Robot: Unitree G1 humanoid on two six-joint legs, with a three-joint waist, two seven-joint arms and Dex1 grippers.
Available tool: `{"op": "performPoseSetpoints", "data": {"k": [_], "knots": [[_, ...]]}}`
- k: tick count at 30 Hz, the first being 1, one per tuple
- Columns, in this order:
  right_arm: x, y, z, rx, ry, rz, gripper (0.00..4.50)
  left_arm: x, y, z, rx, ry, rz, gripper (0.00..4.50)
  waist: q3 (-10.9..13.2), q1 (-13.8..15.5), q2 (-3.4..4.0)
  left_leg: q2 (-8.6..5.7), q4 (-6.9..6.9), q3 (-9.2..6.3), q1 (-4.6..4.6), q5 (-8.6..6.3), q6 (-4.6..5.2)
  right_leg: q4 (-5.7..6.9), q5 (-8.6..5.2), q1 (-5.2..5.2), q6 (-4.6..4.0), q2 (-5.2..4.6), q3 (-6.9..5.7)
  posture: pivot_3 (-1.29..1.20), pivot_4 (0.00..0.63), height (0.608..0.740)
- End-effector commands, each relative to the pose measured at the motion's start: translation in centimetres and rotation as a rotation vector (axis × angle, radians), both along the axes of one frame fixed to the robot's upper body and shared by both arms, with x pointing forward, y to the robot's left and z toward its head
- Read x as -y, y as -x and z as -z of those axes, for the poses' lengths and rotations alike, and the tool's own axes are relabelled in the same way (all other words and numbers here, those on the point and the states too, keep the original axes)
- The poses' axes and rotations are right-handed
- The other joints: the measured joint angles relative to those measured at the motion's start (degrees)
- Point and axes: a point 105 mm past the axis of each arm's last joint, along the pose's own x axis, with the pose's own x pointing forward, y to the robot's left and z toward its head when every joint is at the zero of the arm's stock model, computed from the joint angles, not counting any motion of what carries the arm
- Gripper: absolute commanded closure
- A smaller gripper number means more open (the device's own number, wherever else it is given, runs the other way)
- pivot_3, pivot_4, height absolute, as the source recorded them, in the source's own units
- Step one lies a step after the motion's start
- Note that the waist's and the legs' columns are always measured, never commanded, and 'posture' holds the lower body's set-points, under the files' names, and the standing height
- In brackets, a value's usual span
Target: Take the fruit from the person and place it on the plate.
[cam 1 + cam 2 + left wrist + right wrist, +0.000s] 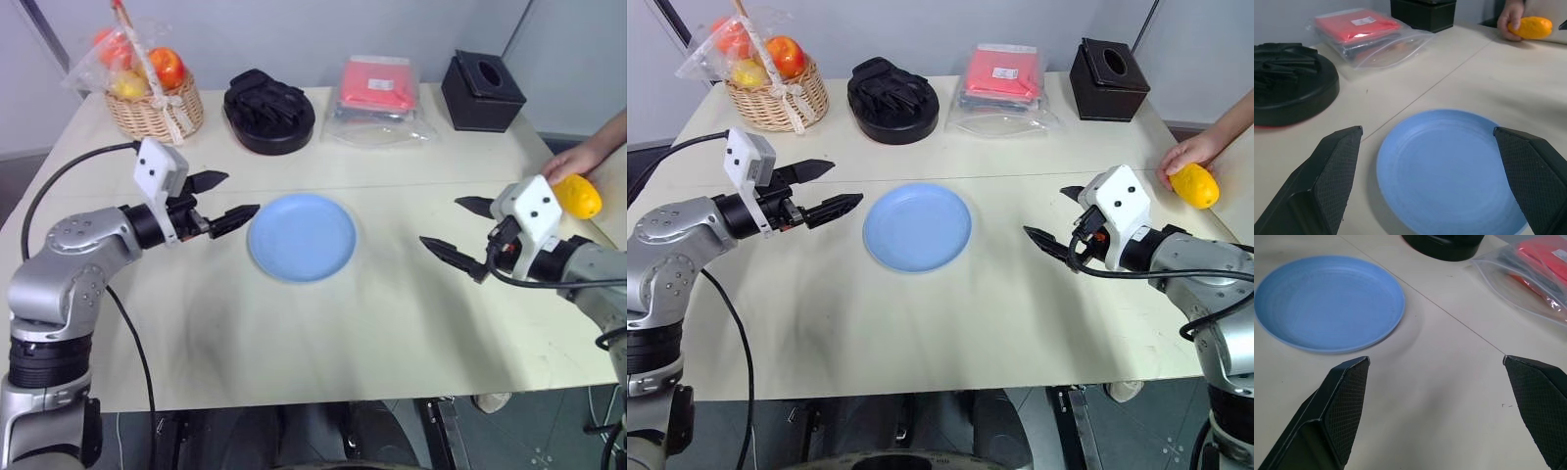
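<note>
The fruit (580, 195), yellow-orange and oval, is at the table's far right edge with the person's hand (573, 160) on it. The light-blue plate (302, 236) lies bare in the middle of the table. My left gripper (235, 196) hovers open just left of the plate, pointing toward it. My right gripper (441, 221) is open too, right of the plate and pointing at it, with the fruit behind its wrist. Neither gripper holds anything. The left wrist view shows the plate (1449, 166) between the fingers and the fruit (1530, 27) far off.
Along the table's back edge stand a wicker basket (154, 108) of wrapped fruits, a round black tray (269, 111), a red packet in a clear bag (377, 93) and a black box (482, 90).
</note>
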Motion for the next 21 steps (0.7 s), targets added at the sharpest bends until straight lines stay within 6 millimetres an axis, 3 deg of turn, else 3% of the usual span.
{"op": "performPoseSetpoints", "data": {"k": [1,21], "knots": [[-0.13,0.29,-1.37,0.053,0.009,-0.01,0.0,-0.05,0.45,-1.23,0.056,-0.004,-0.008,0.03,0.0,-0.01,0.0,0.0,0.0,0.0,0.0,0.0,0.0,0.0,0.0,0.0,0.0,0.0,0.0,0.0,0.15,0.74],[0.09,0.5,-1.26,0.049,0.008,0.001,0.0,0.0,0.59,-1.26,0.048,0.016,-0.02,0.03,0.0,0.01,0.0,0.0,0.0,0.0,0.0,0.0,0.0,-0.01,0.0,0.0,0.0,0.0,0.0,0.0,0.15,0.74]]}}
